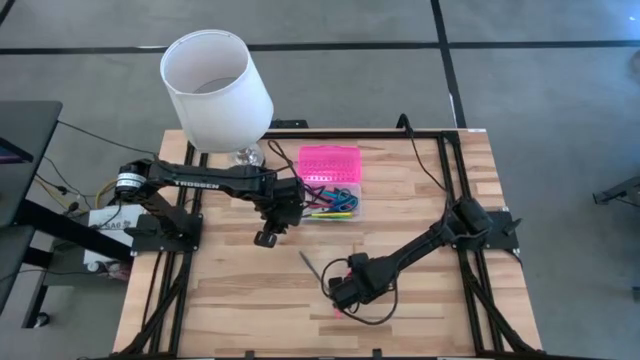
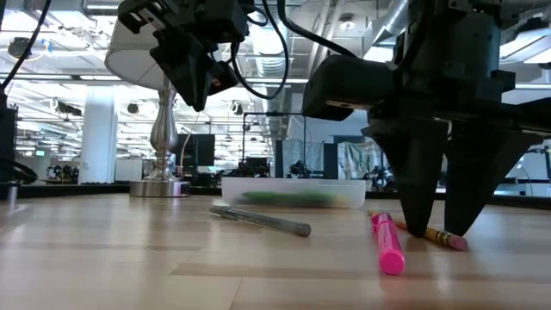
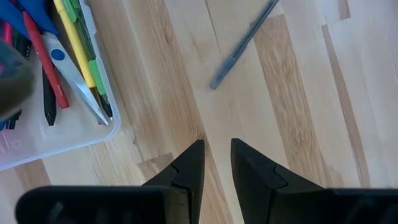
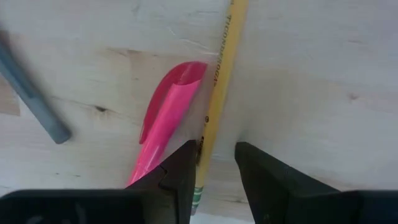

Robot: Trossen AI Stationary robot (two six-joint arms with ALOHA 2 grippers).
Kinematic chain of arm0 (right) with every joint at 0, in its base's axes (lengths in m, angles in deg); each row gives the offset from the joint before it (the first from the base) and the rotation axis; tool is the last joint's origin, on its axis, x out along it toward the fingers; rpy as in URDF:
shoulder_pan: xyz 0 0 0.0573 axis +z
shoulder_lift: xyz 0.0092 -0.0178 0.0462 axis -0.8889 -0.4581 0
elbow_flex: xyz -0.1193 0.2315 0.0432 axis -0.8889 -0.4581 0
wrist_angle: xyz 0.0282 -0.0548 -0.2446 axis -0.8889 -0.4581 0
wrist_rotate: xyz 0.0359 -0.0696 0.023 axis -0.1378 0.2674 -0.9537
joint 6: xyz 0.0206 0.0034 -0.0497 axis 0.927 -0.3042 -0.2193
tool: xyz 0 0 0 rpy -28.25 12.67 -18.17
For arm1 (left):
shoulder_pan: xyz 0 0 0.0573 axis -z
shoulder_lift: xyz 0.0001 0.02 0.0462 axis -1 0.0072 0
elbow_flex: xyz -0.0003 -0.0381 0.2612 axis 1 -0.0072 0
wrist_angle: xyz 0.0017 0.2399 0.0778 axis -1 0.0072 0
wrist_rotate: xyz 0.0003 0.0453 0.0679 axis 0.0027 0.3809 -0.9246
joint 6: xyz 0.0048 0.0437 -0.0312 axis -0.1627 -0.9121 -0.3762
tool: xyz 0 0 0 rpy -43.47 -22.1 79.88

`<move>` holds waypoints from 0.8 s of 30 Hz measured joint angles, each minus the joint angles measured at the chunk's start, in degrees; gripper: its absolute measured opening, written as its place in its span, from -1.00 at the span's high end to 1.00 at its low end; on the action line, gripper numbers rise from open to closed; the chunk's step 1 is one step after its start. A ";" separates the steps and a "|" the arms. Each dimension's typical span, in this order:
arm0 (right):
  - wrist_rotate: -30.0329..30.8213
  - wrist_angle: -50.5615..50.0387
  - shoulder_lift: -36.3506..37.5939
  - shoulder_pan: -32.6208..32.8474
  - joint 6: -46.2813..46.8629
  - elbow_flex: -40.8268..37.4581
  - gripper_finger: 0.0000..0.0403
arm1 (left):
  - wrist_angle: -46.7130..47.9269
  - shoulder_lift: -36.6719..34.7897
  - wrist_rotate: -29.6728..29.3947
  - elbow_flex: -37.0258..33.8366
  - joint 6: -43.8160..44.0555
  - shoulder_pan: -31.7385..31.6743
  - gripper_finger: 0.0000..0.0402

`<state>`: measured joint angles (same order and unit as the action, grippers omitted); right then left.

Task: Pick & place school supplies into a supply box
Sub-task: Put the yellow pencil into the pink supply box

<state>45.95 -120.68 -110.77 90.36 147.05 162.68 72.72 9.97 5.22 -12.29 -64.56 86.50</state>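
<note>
The supply box stands open at the table's far middle, its pink lid laid back and its clear base holding pens, markers and blue-handled scissors. A grey pen, a pink marker and a yellow pencil lie on the wood near the middle. My right gripper points down, open, tips at the table, astride the pencil. My left gripper hangs raised between box and grey pen, open by a narrow gap, holding nothing. My right gripper comes from above with one finger against the side of the pencil near its green-banded eraser end. The other finger stands apart across a small gap. The fingers lie across the pencil, which rests flat on the table beside the pink marker.
A white lamp stands at the far left corner, its metal base close to the box. A black cable runs along the far right of the table. Bare wood lies along the near edge and near left.
</note>
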 joint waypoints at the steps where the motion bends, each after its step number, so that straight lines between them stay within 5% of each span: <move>1: -0.06 0.00 0.00 -0.33 -0.62 -0.01 0.41 | 0.00 0.00 -0.01 0.00 0.00 0.00 0.65; 24: 2.08 -0.77 -0.07 -1.86 -3.59 -0.09 0.41 | -0.26 0.02 0.00 0.00 0.24 0.00 0.65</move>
<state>48.03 -121.44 -110.83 88.50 143.46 162.59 72.46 9.99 5.22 -12.29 -64.32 86.50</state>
